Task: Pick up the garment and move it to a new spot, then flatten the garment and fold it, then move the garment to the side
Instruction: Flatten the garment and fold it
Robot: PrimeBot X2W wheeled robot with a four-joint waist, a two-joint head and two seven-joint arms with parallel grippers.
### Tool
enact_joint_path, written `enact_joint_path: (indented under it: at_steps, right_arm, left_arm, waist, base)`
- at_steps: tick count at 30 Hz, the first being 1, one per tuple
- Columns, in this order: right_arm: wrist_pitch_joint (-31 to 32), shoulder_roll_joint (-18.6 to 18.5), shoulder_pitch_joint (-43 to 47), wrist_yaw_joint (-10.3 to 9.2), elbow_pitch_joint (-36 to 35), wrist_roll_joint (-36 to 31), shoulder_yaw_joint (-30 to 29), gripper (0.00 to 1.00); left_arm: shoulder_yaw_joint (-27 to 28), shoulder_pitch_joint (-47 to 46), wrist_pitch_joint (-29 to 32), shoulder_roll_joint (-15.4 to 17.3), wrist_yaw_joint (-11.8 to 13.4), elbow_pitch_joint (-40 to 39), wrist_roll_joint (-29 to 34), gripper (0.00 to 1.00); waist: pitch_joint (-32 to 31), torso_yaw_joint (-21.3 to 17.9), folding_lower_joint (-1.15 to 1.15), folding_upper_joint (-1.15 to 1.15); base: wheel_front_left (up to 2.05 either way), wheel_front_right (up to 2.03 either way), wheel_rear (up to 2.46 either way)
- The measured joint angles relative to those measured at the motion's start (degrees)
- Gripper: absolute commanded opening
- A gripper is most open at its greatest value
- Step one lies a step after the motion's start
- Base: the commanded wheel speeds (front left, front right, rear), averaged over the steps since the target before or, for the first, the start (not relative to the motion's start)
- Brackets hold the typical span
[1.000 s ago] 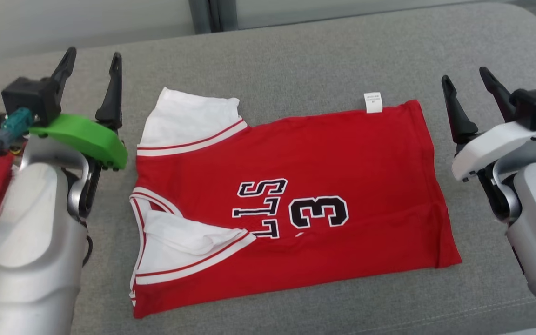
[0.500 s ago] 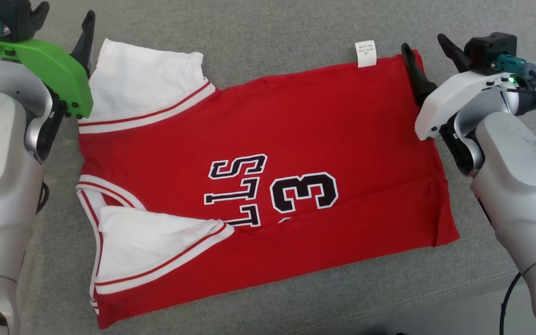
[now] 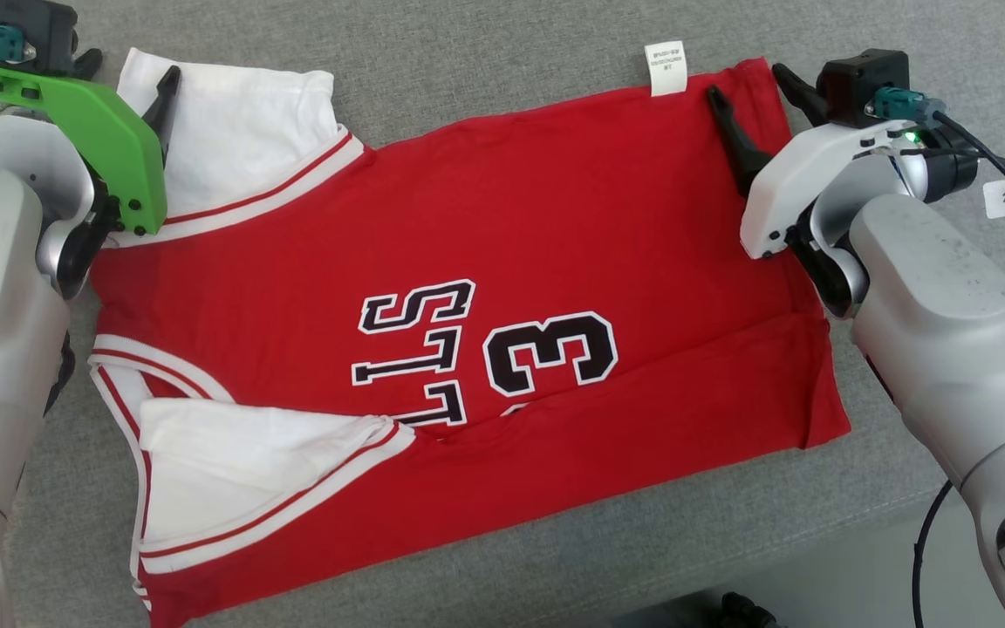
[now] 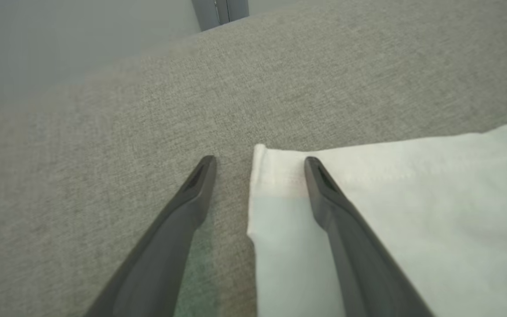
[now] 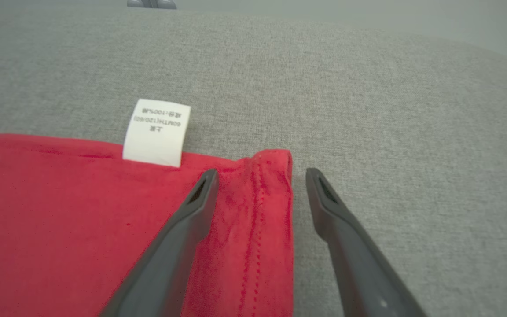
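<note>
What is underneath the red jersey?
The red jersey lies flat on the grey cushion, which shows around its edges. Anything between cloth and cushion is covered, so that cannot be seen.

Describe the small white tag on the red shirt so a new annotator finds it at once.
Start at the red basketball jersey with white sleeves lying on the grey fabric cushion. Follow its far edge toward the hem corner near the right gripper. The small white rectangular care label sticks out there onto the grey; unlike the white sleeves, it is tiny and bears printed text.
</note>
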Motion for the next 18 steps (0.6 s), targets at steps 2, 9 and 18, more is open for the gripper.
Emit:
enact_joint_path:
  at_steps: [2,9,18]
  right_arm:
    - [0.49,0.2,-0.92,0.0,1.05,1.09,1.23,1.0]
    - [1.91,0.51,-2.67,0.02,3.45,4.85,4.42,0.0]
    - [-3.22,-1.76,-2.81,0.02,4.7,6.86,7.02,0.0]
  left_arm:
    - [-1.27,-0.7,0.25,0.16,0.0,0.42,-0.82,1.0]
    - [-4.47,-2.15,-0.14,-0.6,-0.01,0.83,-4.1,0.0]
    - [-6.16,-2.21,-7.76,-0.58,-0.01,-2.37,-8.95,0.0]
  waist:
    - [0.27,0.01,0.0,0.0]
    - [0.28,0.25,0.0,0.0]
    - [-2.05,1.6,0.0,0.0]
  base:
    - [0.0,0.0,0.0]
    - [0.0,0.0,0.0]
    - [0.0,0.0,0.0]
